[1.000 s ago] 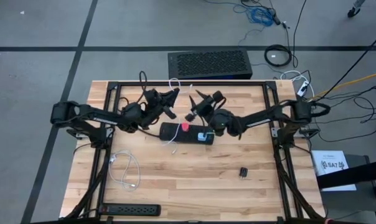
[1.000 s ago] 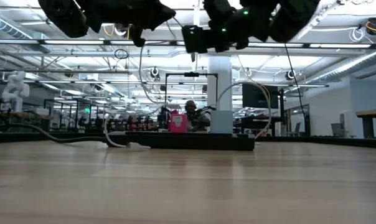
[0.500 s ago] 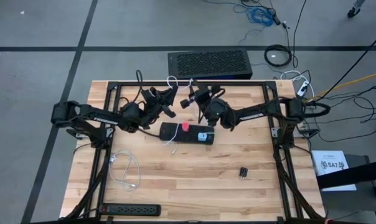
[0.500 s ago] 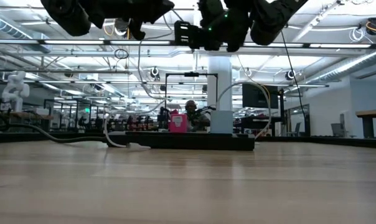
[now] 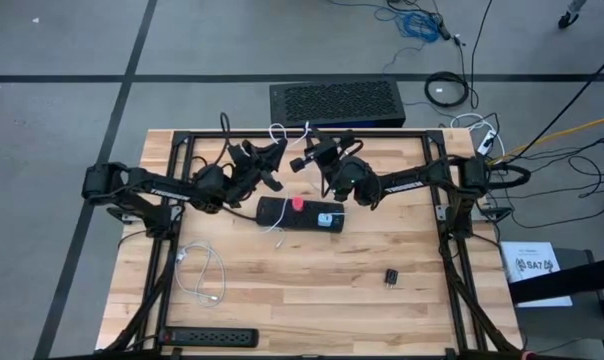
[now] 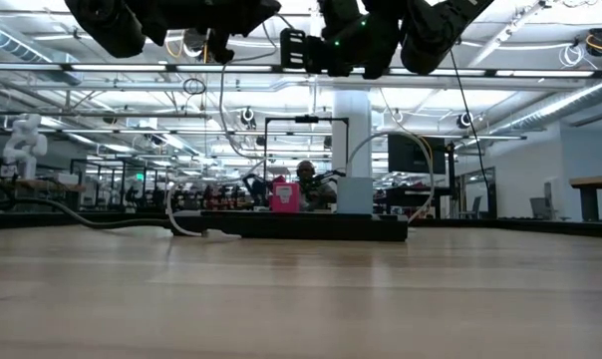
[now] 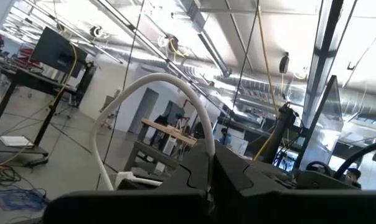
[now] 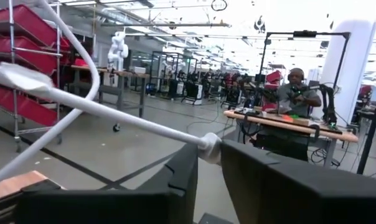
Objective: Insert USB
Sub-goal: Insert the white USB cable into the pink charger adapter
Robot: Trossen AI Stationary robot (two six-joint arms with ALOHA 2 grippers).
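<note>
Right gripper [image 8: 206, 163] has swung up to the white cable [image 8: 122, 116], jaws narrowing around its plug; left gripper [image 7: 211, 180] stays clamped on it. Handover underway, I judge.

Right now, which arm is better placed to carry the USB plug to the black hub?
Probably right: its end effector is closing on the white cable near the plug end, above the hub. The left end effector pinches the cable farther back.

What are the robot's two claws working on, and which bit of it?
Both are at the thin white cable. The left gripper is shut on its looping cord; the right gripper is closing on its plug end.
</note>
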